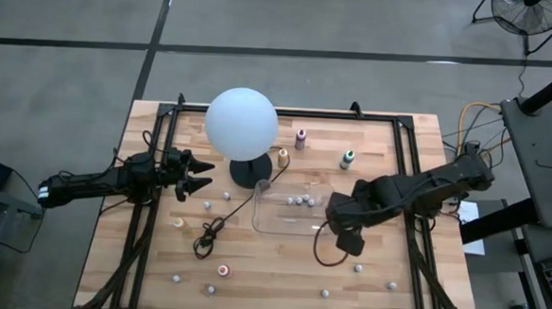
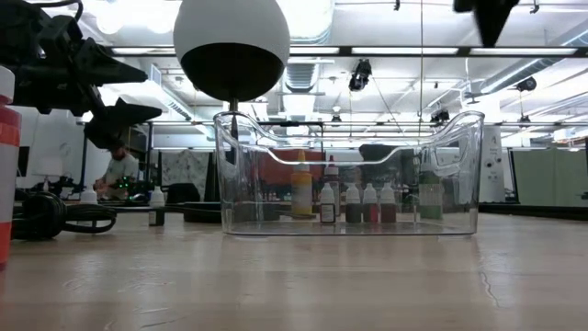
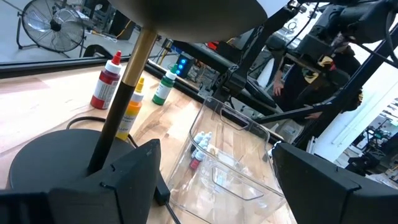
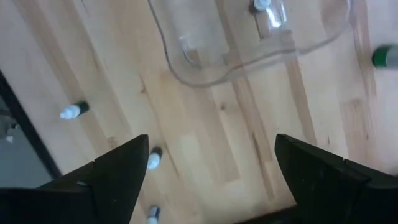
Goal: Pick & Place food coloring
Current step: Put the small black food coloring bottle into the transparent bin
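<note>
Workbench: wooden table, bottles scattered lower frame; we count four in tray, centre.
Handling: we judge them light, stiff, slippery; grip the body.
Right claw: spread, empty, beside tray.
Left claw: spread, centre-left, near lamp.

Pale wood table, planked, smooth with a soft sheen; clear glossy plastic tray, see-through walls; matt white globe lamp on a brass-like metal stem and matt black base; small plastic bottles; matt black grippers; black rubbery cable.
</note>
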